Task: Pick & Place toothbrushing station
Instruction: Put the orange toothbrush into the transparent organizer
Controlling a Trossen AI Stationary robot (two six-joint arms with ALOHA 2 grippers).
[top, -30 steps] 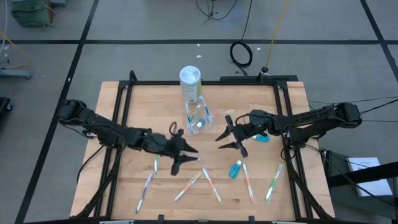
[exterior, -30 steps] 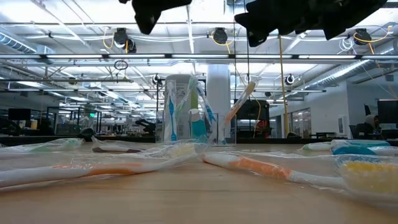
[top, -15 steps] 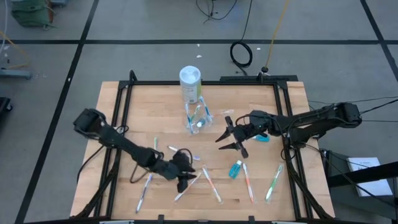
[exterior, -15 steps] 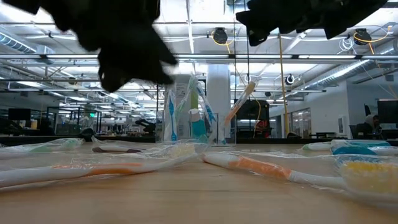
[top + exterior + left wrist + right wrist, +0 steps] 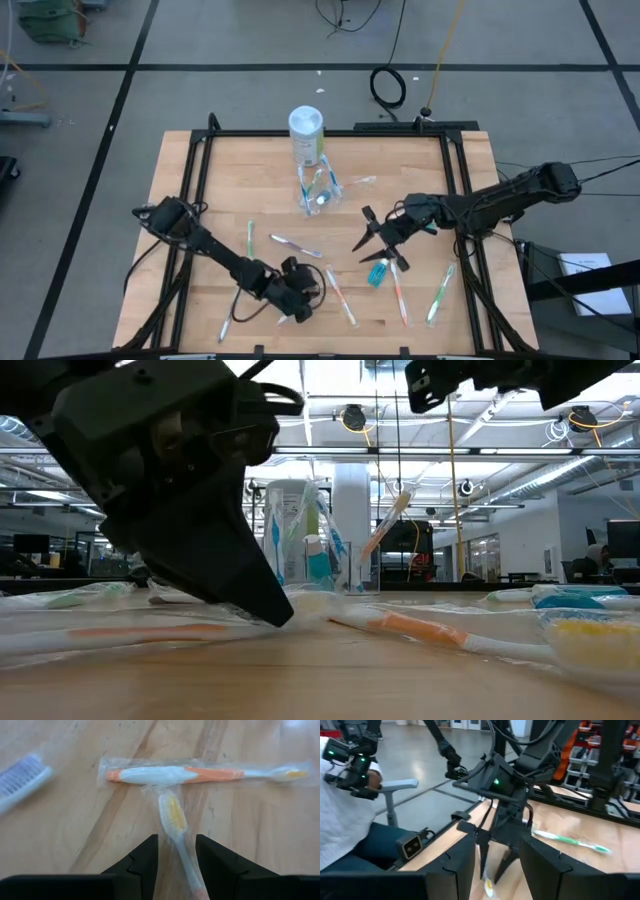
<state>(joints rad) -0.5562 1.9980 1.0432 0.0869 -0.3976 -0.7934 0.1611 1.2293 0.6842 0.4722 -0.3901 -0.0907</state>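
Observation:
A clear plastic cup [image 5: 318,190] stands at the table's far middle with toothbrushes and a teal tube upright in it. Wrapped toothbrushes lie flat on the near half, such as a green one [image 5: 249,238] and an orange-and-white one [image 5: 340,296]. My left gripper [image 5: 303,303] is down at the table near the front edge. It is open, with its fingers on either side of a wrapped yellow-bristled toothbrush [image 5: 173,817]. My right gripper [image 5: 376,242] is open and empty, above the table just beyond a teal toothpaste tube [image 5: 378,272]. My left gripper has its fingers on either side of the wrapped toothbrush's handle [image 5: 186,865], which runs along them. The fingers slant down toward the table [image 5: 275,610]. I cannot tell whether they touch the toothbrush, which lies flat on the table.
A white canister with a green label [image 5: 306,135] stands just behind the cup. Two more toothbrushes [image 5: 398,290] [image 5: 441,292] lie near the right front. A black frame [image 5: 452,180] borders the table. A person sits beyond the table in the right wrist view [image 5: 350,820].
My left gripper has gone from the table's middle toward the near edge and down to the table, over the wrapped toothbrush. My right gripper has shifted a little toward the near edge, toward the teal tube.

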